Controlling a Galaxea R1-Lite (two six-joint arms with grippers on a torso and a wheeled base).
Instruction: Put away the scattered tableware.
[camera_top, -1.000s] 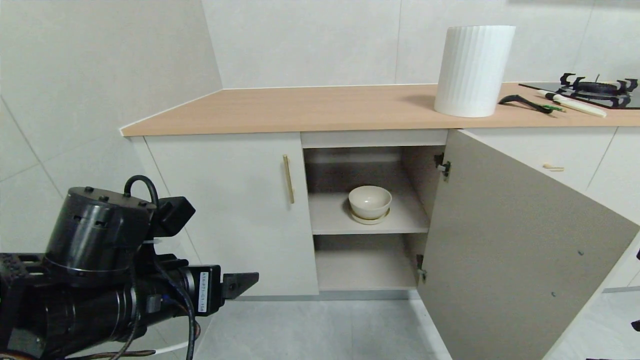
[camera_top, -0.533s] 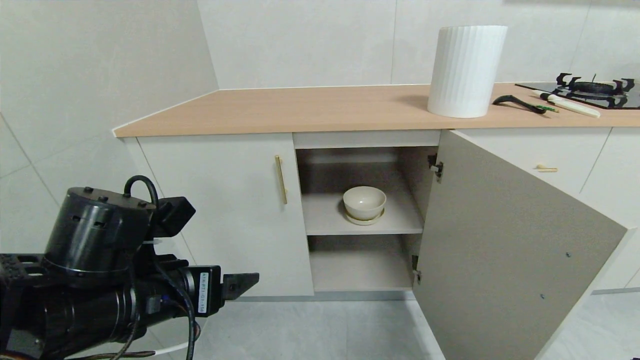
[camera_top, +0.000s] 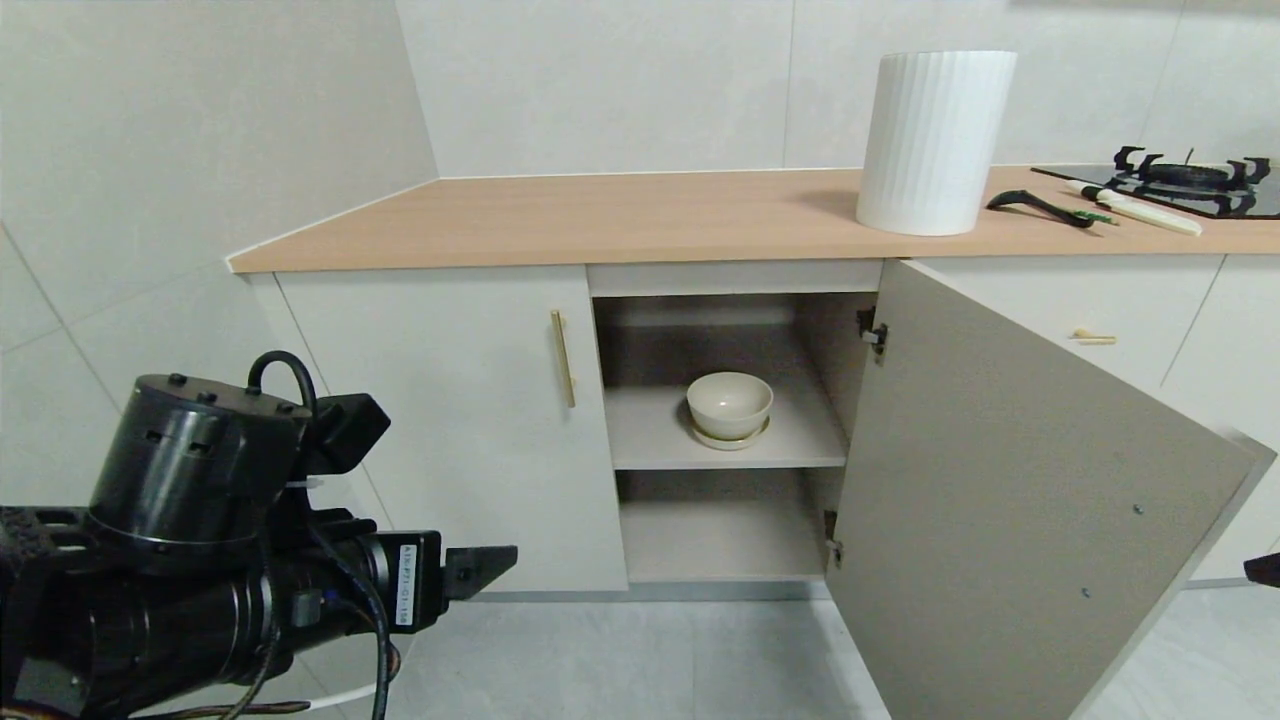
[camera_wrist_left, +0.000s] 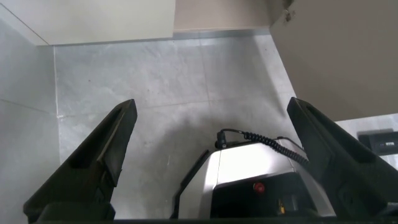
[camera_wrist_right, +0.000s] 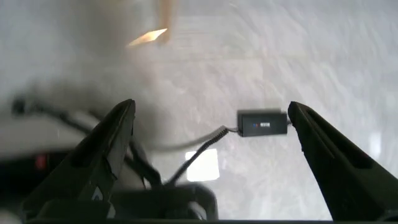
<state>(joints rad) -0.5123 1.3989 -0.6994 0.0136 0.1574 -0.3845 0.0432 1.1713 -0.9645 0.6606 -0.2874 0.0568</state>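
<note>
Bowl (camera_top: 729, 403) unmoved on its saucer (camera_top: 728, 438), mid upper shelf (camera_top: 650, 430), cabinet door (camera_top: 1000, 480) open; the camera and right claw shifted. Left claw (camera_wrist_left: 211, 109) and right claw (camera_wrist_right: 211, 109) gape wide, empty. Door-closing probably remains.

Black cabled arm (camera_top: 200, 590), wedge-fingered left tool (camera_wrist_left: 211, 134)

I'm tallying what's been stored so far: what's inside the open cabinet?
A cream bowl sits on a saucer on the upper shelf. Anything behind the closed left door is covered from view.
</note>
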